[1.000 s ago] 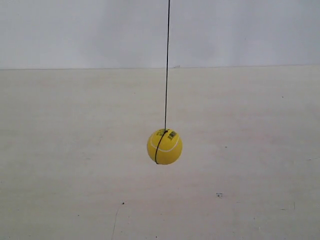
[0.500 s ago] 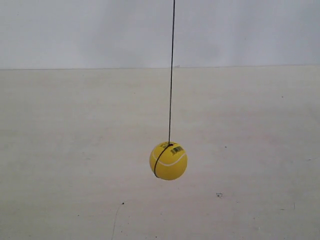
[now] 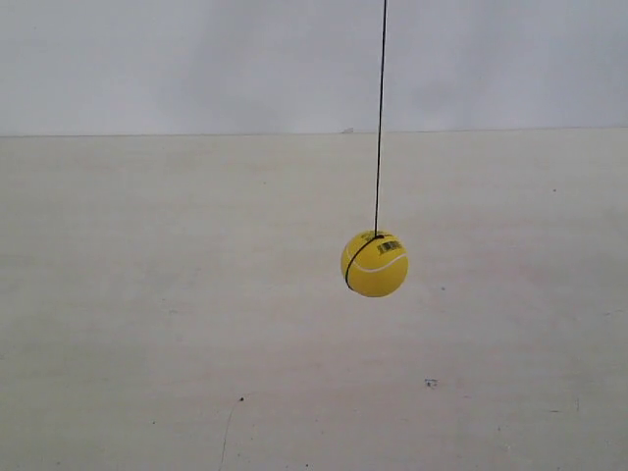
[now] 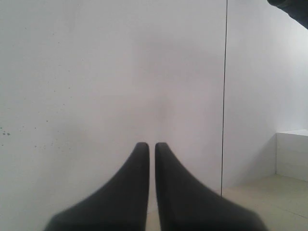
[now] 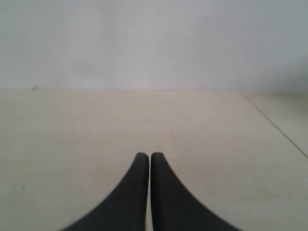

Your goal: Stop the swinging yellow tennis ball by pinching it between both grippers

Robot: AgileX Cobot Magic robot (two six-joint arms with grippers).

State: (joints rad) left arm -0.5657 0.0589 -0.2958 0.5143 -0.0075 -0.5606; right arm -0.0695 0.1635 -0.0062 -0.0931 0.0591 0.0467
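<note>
The left hand (image 4: 151, 144) has its two black jaws pressed together, gripping nothing, and faces a white wall (image 4: 72, 72). The yellow tennis ball (image 3: 374, 263) hangs on a thin dark string (image 3: 380, 118) above the pale surface (image 3: 147, 343), just right of the exterior view's middle, touching nothing. The right hand (image 5: 148, 155) is likewise pressed together and empty, above the surface.

Pale wooden tabletop (image 3: 147, 294) (a few dark specks (image 3: 430, 383))
</note>
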